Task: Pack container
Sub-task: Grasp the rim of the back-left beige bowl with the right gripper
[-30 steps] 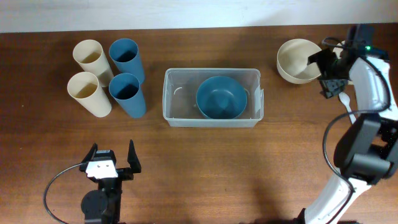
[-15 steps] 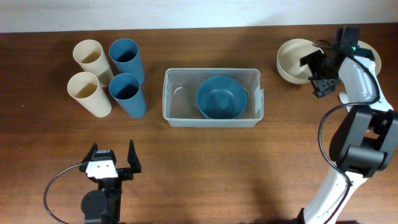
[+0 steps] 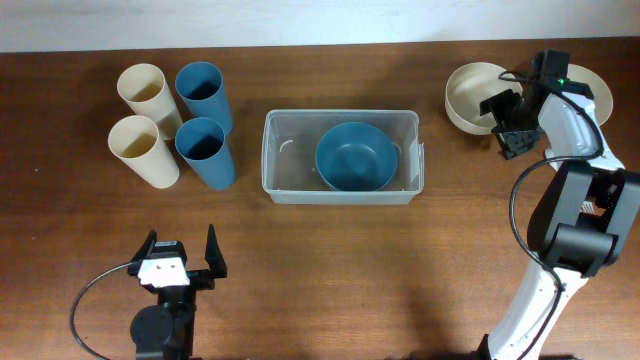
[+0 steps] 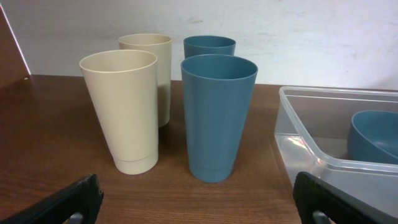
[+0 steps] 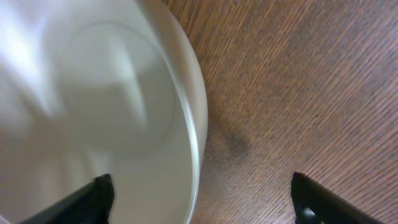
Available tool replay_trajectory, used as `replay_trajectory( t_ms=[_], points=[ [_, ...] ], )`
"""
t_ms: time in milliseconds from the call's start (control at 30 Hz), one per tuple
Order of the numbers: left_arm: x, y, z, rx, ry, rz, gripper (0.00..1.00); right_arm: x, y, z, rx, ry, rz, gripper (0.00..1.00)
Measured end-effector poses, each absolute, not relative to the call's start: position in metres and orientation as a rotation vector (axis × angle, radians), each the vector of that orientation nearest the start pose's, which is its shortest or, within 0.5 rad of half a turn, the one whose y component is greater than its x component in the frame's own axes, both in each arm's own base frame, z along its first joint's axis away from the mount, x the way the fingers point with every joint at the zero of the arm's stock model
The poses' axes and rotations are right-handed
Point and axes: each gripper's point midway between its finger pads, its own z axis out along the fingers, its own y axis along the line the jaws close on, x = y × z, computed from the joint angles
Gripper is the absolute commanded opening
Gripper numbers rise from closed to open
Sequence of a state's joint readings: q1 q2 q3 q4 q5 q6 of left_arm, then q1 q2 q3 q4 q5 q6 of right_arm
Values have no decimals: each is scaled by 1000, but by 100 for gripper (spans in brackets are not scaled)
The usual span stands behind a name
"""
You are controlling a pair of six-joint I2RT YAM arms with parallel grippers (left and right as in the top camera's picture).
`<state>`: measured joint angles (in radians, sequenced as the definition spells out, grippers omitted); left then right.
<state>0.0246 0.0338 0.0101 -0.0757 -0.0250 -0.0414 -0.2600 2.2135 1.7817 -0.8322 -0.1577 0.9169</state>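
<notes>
The clear container (image 3: 284, 172) lies mid-table with a blue bowl (image 3: 356, 156) inside it; its corner (image 4: 309, 144) and the blue bowl (image 4: 377, 133) show in the left wrist view. A cream bowl (image 3: 474, 98) stands at the far right. My right gripper (image 3: 508, 122) is open and straddles that bowl's right rim. In the right wrist view the cream bowl's rim (image 5: 198, 118) runs between the fingers of the right gripper (image 5: 202, 200), one inside the bowl and one over the table. My left gripper (image 3: 181, 256) stands open near the front edge, holding nothing.
Two cream cups (image 3: 146, 92) (image 3: 142, 148) and two blue cups (image 3: 203, 91) (image 3: 205, 151) stand grouped at the back left. The left wrist view, with the left gripper (image 4: 199, 206) at its bottom edge, shows a cream cup (image 4: 124, 112) and a blue cup (image 4: 217, 115) just ahead.
My right gripper has moved down onto the cream bowl's right rim and its jaws have narrowed a little. The left arm has not moved.
</notes>
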Motion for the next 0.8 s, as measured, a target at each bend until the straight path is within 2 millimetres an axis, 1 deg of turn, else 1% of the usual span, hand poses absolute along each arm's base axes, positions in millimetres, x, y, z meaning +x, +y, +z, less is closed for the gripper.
replay_trajectory(
  t_ms=[67, 133, 533, 667, 767, 800],
  points=[
    [247, 10, 152, -74, 1669, 8, 100, 490, -103, 44, 1573, 2413, 355, 70],
    [247, 10, 152, -74, 1669, 8, 100, 490, -103, 44, 1574, 2411, 351, 68],
    [247, 10, 152, -75, 1668, 8, 100, 490, -108, 44, 1572, 2400, 319, 68],
    [247, 10, 152, -74, 1668, 8, 100, 489, -109, 35, 1582, 2411, 305, 68],
    [247, 10, 152, -74, 1669, 8, 100, 487, -108, 23, 1598, 2430, 296, 64],
    [247, 10, 152, -74, 1668, 8, 100, 487, -108, 20, 1602, 2434, 294, 61]
  ],
)
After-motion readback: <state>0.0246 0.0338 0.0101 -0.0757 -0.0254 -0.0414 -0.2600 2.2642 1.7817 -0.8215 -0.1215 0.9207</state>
